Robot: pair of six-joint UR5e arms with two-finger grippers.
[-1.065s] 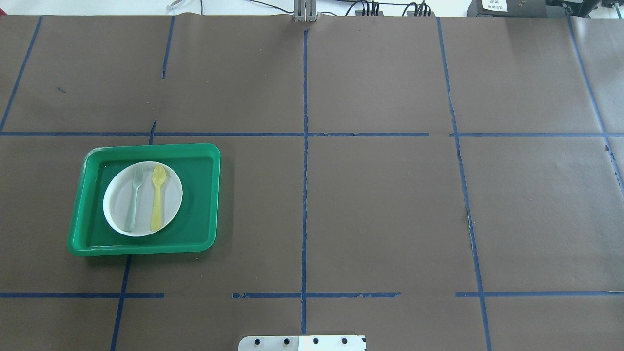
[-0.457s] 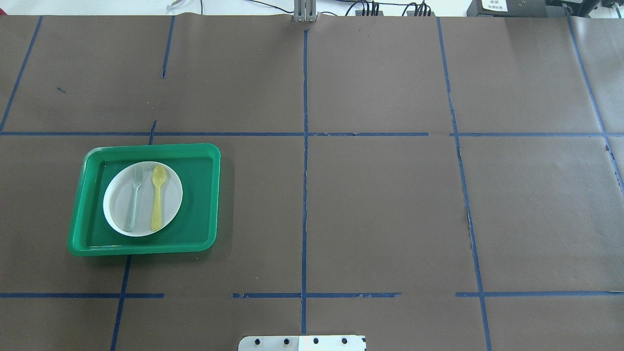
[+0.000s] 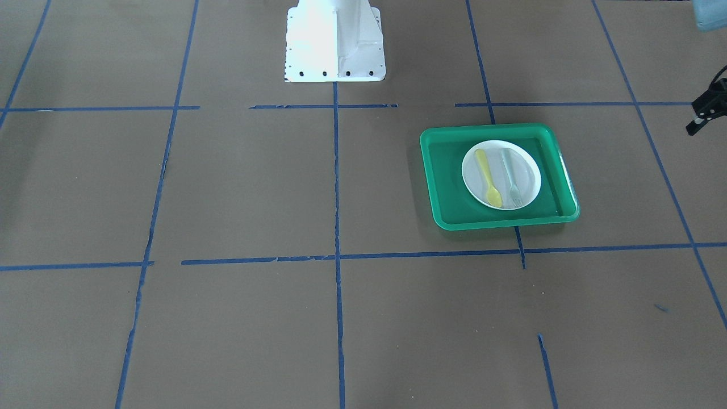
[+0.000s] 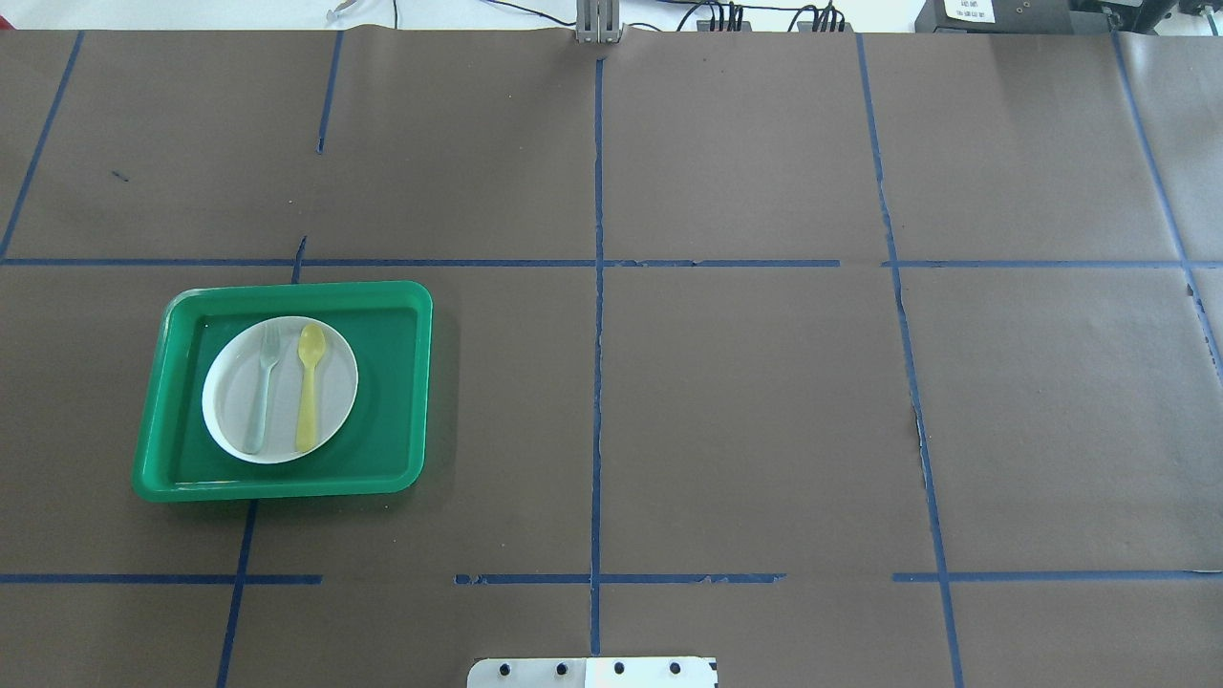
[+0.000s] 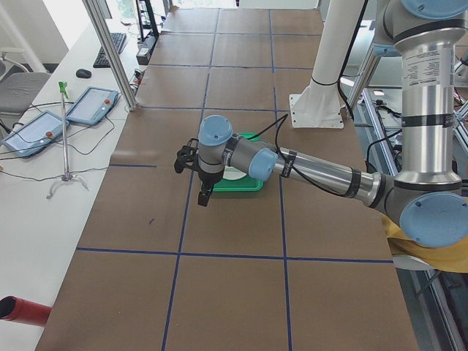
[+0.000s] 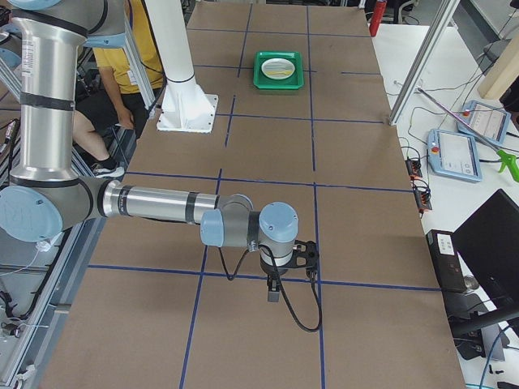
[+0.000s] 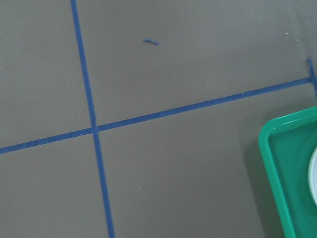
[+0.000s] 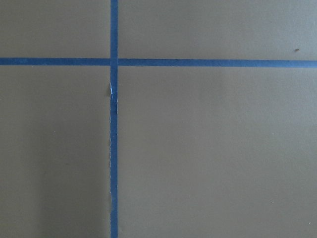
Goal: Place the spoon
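The pale yellow spoon (image 4: 308, 387) lies on the white plate (image 4: 336, 382) inside the green tray (image 4: 394, 382), beside a grey-green fork (image 4: 263, 387). It also shows in the front-facing view (image 3: 488, 177). My left gripper (image 5: 205, 197) hangs over the table just beyond the tray's outer side; only a bit of it shows at the front-facing view's right edge (image 3: 701, 113), and I cannot tell if it is open. My right gripper (image 6: 274, 292) hangs far away at the table's other end; I cannot tell its state. Neither holds anything I can see.
The left wrist view shows a tray corner (image 7: 285, 163) and blue tape lines on brown paper. The robot's white base (image 4: 592, 672) stands at the near table edge. Operator desks with tablets (image 5: 88, 106) flank the table's far side.
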